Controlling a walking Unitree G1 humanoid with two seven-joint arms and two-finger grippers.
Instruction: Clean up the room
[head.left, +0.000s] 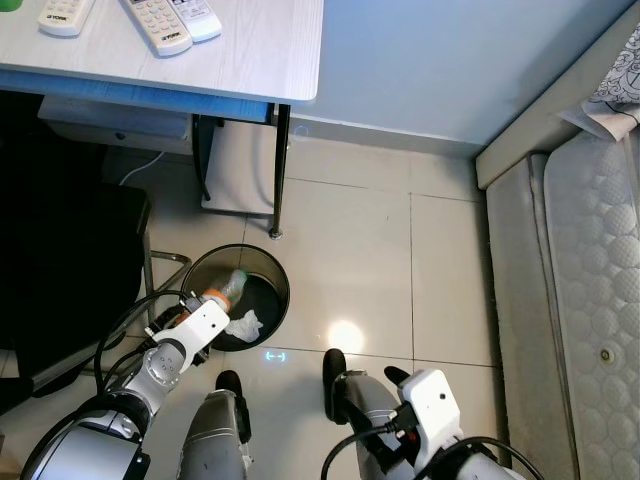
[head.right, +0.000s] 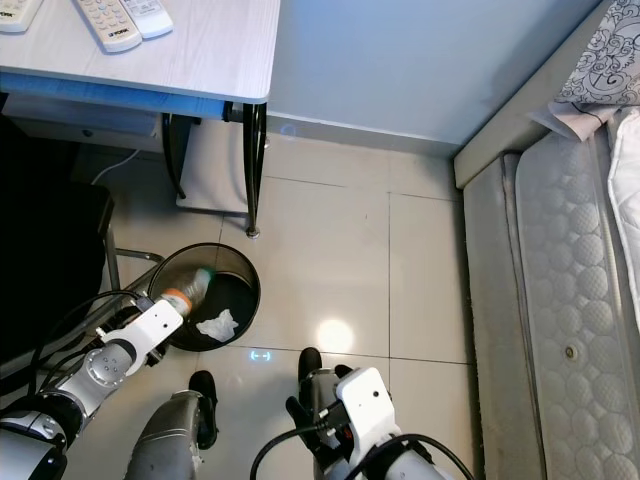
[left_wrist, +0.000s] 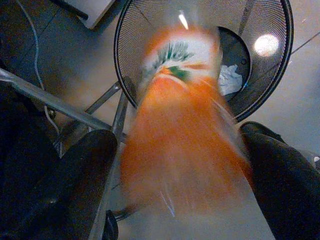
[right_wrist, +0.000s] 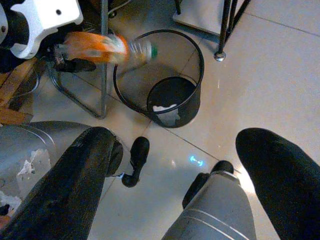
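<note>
A plastic bottle (head.left: 226, 289) with an orange label hangs tilted over the near rim of a black mesh waste bin (head.left: 268, 266) on the tiled floor. My left gripper (left_wrist: 177, 135) is right at the bin's rim. Its fingers (left_wrist: 80, 175) stand apart on either side of the bottle (left_wrist: 185, 130), which is blurred while the fingers are sharp. Crumpled white paper (head.left: 244, 323) lies in the bin. My right gripper (right_wrist: 175, 140) hangs low by my legs, open and with nothing between its fingers.
A white desk (head.left: 250, 60) with remote controls (head.left: 160, 25) stands at the back left, a white box (head.left: 235, 165) under it. A black chair (head.left: 60, 260) with metal legs (left_wrist: 60, 107) crowds the bin's left. A mattress (head.left: 590, 300) runs along the right.
</note>
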